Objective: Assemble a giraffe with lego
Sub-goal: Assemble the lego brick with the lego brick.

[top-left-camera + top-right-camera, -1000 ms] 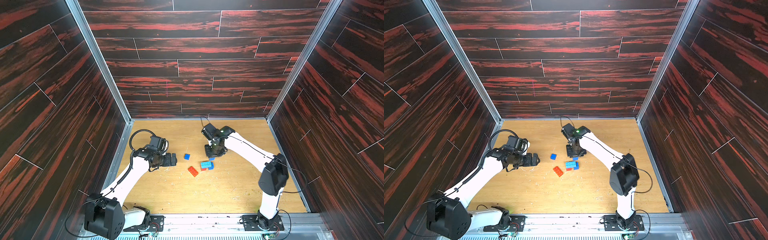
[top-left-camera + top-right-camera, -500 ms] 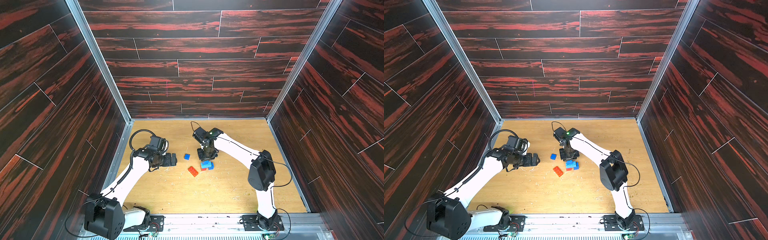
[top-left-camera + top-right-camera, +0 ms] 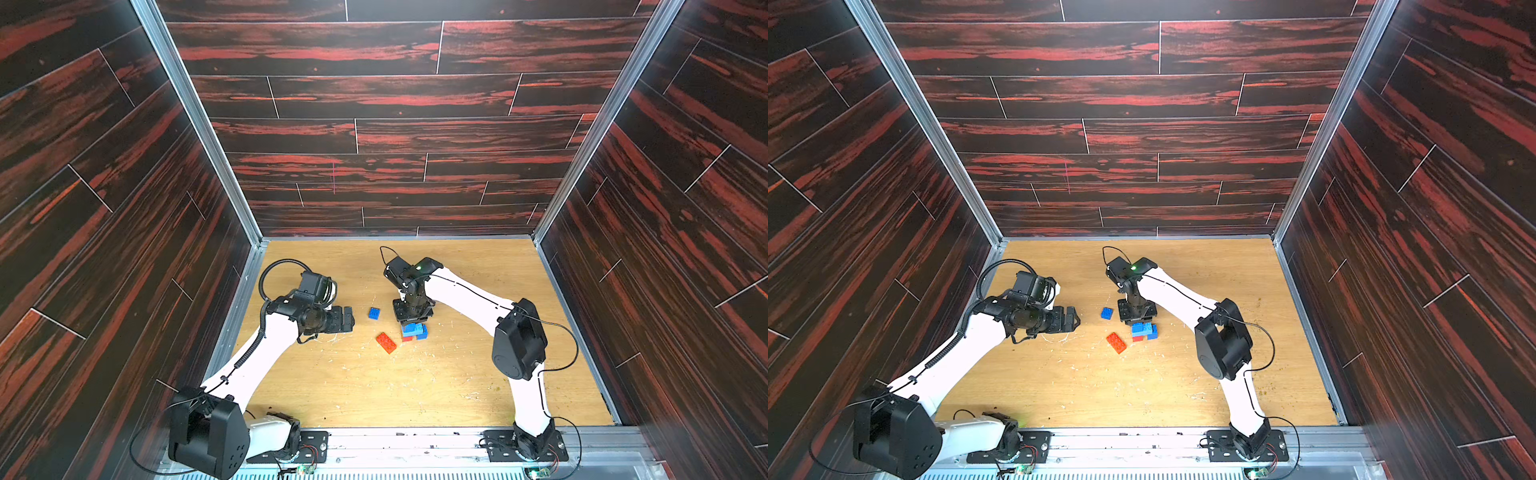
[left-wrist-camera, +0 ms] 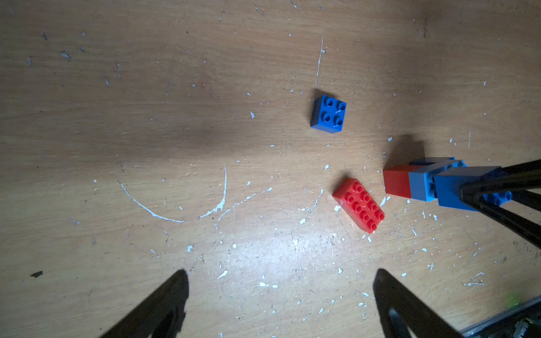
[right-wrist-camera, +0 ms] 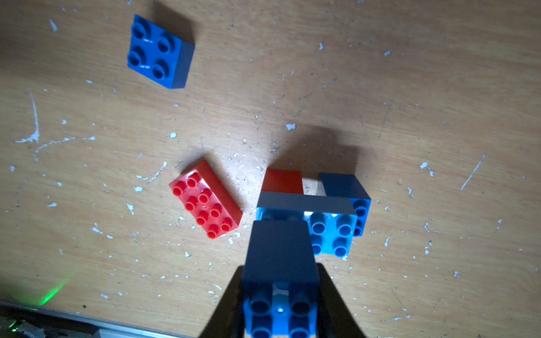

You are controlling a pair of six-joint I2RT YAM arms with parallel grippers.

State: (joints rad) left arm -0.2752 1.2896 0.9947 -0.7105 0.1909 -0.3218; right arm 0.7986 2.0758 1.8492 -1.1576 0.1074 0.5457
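Clamping a dark blue neck brick, the right end effector holds it over the red-leg end of the half-built giraffe on the counter, where a neck belongs. Left end effector hangs wide open, empty, clear of the build; the red-orange long brick lies just beside.

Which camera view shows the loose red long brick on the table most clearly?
The right wrist view: the red long brick appears largest there, with all eight studs and one side wall sharp. The left wrist view shows it whole too, but smaller. In both top views it is only a small red patch.
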